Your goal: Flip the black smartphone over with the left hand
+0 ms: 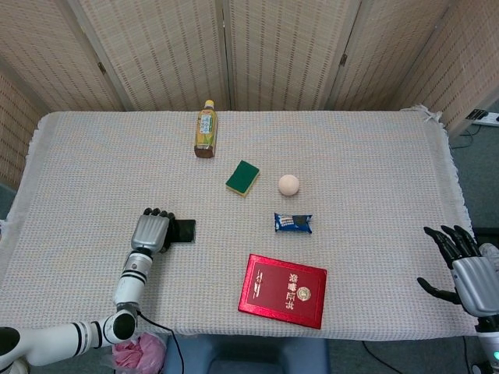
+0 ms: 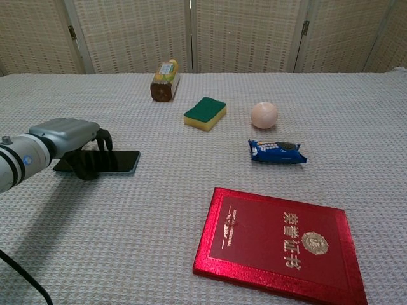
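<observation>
The black smartphone (image 2: 116, 161) (image 1: 185, 231) lies flat on the table cloth at the front left, screen side dark and glossy. My left hand (image 2: 71, 141) (image 1: 152, 231) covers its left end, dark fingers curled down over the phone and touching it; whether it is gripped I cannot tell. My right hand (image 1: 465, 273) hovers at the table's front right corner, fingers spread and holding nothing. It does not appear in the chest view.
A red booklet (image 2: 280, 244) lies at the front centre. A blue snack packet (image 2: 276, 152), a peach ball (image 2: 264, 115), a green-and-yellow sponge (image 2: 205, 113) and a lying drink bottle (image 2: 165, 80) sit farther back. Folding screens stand behind the table.
</observation>
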Tool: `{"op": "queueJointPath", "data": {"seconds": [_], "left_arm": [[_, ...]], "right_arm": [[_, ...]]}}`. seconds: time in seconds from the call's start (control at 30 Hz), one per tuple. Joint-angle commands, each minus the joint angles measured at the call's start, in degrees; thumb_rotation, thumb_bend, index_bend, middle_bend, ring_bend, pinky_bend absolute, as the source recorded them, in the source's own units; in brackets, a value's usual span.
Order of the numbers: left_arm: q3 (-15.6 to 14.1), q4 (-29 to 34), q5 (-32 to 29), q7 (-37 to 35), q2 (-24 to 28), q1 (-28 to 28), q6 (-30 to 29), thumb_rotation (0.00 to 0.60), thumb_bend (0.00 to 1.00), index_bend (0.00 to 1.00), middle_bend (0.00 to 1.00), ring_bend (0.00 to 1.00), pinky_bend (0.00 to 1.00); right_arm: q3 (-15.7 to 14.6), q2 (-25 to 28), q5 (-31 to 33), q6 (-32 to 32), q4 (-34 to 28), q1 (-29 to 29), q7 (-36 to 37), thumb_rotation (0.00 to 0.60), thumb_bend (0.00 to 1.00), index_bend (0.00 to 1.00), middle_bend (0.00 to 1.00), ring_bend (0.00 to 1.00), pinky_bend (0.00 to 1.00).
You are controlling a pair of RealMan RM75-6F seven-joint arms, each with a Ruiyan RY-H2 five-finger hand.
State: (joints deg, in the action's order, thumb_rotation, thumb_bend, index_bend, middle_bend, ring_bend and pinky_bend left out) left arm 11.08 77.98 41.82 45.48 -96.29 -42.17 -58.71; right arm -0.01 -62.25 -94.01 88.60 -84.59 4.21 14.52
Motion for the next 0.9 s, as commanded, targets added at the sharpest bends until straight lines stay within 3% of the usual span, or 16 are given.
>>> {"op": "queueJointPath", "data": {"seconds": [0.03, 0.37, 0.63, 0.9], "left_arm": [[-0.06, -0.64, -0.02, -0.62, -0.13, -0.26, 0.13, 0.6, 0.34, 0.35, 0.35, 0.24, 0.2], [-0.51, 1.04, 3.05, -4.15, 1.73, 0.15, -0.89, 0.6, 0.53, 0.5, 0.52, 0.35, 0.2], [-1.51, 5.31, 3.84, -5.1, 5.76, 0.25, 0.21, 0.6, 0.56, 0.54, 0.56, 0.39, 0.2], [0.63, 5.79, 0.43, -7.04, 8.11, -1.46, 3.29, 0.6, 0.58, 0.59, 0.62, 0.45, 0.2]], "right_arm": [[0.01, 0.04, -0.02, 0.05, -0.05, -0.01, -0.05, 0.6, 0.11, 0.11, 0.2, 0.11, 0.08], [0.0, 0.18, 0.01, 0.29, -0.47, -0.24, -0.4, 0.6, 0.11, 0.11, 0.2, 0.11, 0.08], [0.01, 0.38, 0.11, 0.36, -0.79, -0.39, -0.64, 0.6, 0.11, 0.11, 0.2, 0.11, 0.09], [0.05, 0.61, 0.27, 0.67, -1.01, -0.68, -0.74, 0.6, 0.1, 0.11, 0.2, 0.11, 0.08]]}}
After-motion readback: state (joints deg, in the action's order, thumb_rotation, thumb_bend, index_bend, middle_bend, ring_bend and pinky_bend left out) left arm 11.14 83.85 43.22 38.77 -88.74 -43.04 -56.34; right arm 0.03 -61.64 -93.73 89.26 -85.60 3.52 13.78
